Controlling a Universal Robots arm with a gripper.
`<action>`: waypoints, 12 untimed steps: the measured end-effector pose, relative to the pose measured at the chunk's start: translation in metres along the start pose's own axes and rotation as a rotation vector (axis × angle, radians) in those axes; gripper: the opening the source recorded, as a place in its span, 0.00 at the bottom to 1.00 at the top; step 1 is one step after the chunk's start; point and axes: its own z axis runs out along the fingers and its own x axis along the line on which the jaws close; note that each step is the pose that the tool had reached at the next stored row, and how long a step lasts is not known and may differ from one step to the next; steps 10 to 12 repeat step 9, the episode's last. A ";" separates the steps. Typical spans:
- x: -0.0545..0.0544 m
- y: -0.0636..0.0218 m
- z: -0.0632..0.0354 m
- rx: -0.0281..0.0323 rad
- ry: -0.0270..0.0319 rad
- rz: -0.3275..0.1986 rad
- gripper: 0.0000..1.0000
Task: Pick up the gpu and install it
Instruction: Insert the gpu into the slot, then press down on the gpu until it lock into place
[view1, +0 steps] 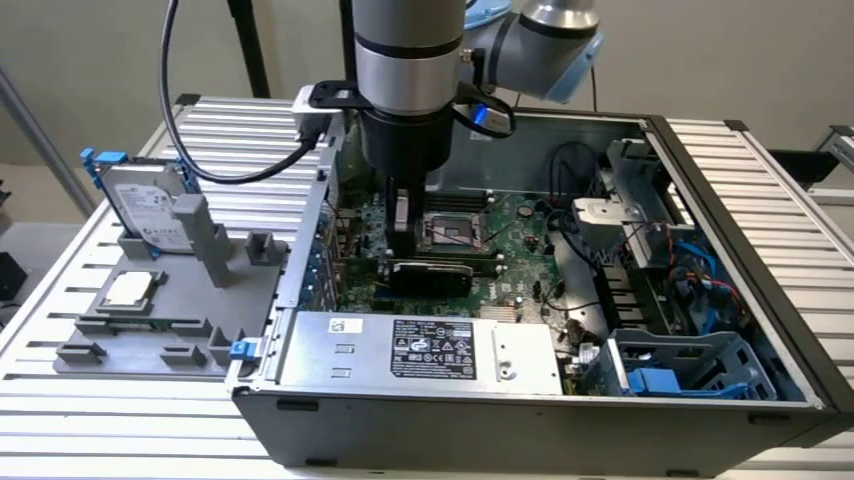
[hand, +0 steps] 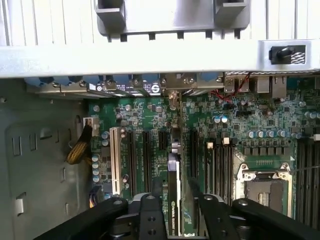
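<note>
A green motherboard (view1: 514, 235) dotted with black slots and small silver parts sits inside a dark grey computer case (view1: 534, 420). The gpu (hand: 173, 197) shows a black edge with a green strip. The end effector (hand: 175, 212) is black, on a silver and black arm (view1: 407, 60) with light blue joint caps. The power supply (view1: 414, 350) is silver with a black label. The bench (view1: 80, 300) is ribbed pale silver. A silver hard drive (view1: 144, 210) has a blue frame.

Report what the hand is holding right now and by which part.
The hand holds the gpu by its upper edge, a finger on each face, the card standing edge-on over the motherboard slots.
</note>
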 end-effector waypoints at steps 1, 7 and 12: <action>0.000 0.0000 -0.0003 0.0001 -0.0002 0.000 0.00; 0.000 0.0000 -0.0005 0.0000 -0.0001 0.000 0.00; 0.000 0.0000 -0.0004 0.0000 -0.0001 0.000 0.00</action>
